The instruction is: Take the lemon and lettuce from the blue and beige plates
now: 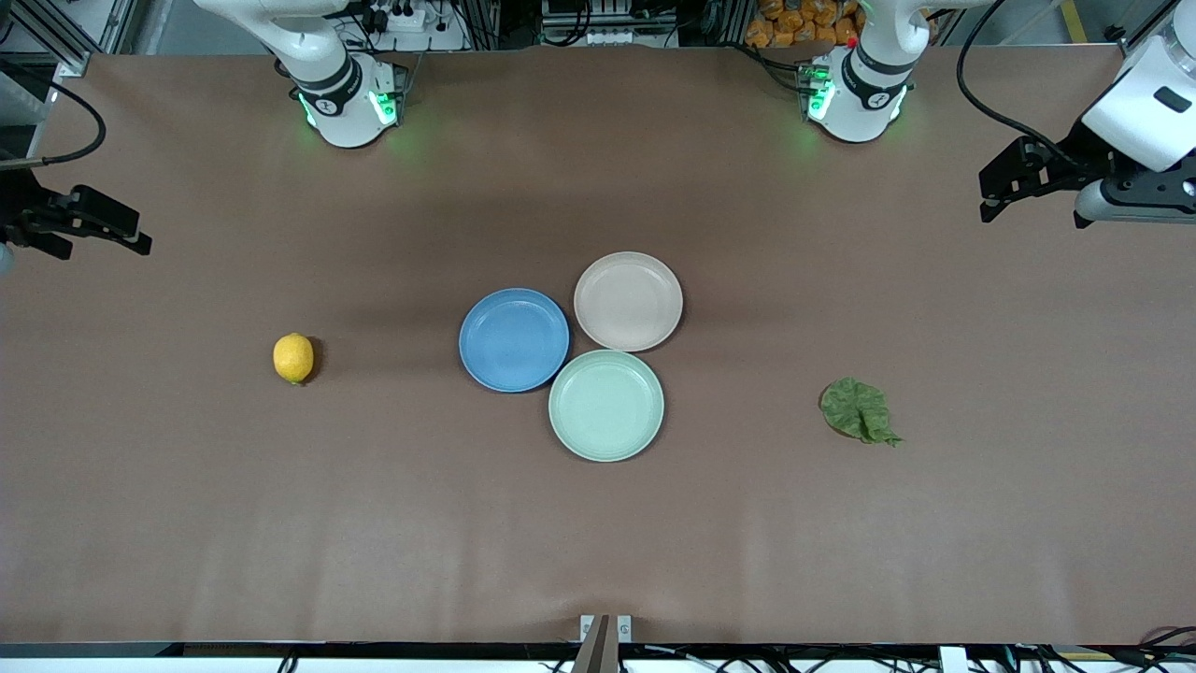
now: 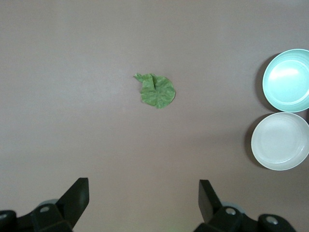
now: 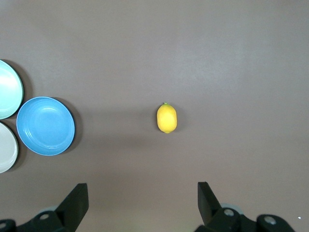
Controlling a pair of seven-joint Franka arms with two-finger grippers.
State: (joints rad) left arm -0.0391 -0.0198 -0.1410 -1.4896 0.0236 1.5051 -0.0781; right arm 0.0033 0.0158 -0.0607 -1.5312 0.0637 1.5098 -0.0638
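Our left hand [image 2: 143, 203] up over desk edge at its own end, wide open, holding nothing. Our right hand [image 3: 142, 203] same at its end.

Lemon [image 1: 293, 358] and lettuce [image 1: 858, 410] sit on bare desk [image 1: 598, 523], not on blue plate [image 1: 514, 339] or beige plate [image 1: 628, 301]. Plates empty, touching green plate [image 1: 606, 405].

We think lemon may roll, thin leaf may slip. Desk brown, flat. Racks, cables by arm bases.
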